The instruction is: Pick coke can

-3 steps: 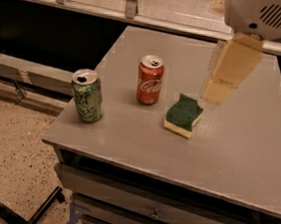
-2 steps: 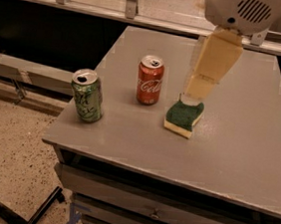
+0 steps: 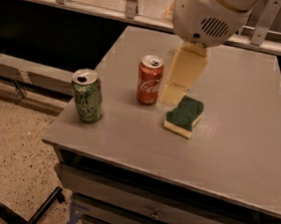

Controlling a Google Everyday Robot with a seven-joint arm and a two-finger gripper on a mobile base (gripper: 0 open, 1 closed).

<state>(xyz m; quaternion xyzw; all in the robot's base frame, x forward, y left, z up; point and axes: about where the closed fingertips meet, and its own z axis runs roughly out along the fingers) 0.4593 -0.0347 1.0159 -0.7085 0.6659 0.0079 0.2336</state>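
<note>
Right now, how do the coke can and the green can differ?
The coke can is red with white script; the green can is green patterned. The coke can stands mid-table near the gripper; the green can stands near the left edge of the table. Both are upright, similar in size.

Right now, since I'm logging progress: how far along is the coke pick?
Approach looks partly done: the gripper hangs higher than the top of the coke can, between it and the sponge. In hand: lining up on the can. Left: lower, grasp and lift; the can stands on the table, not held.
</note>
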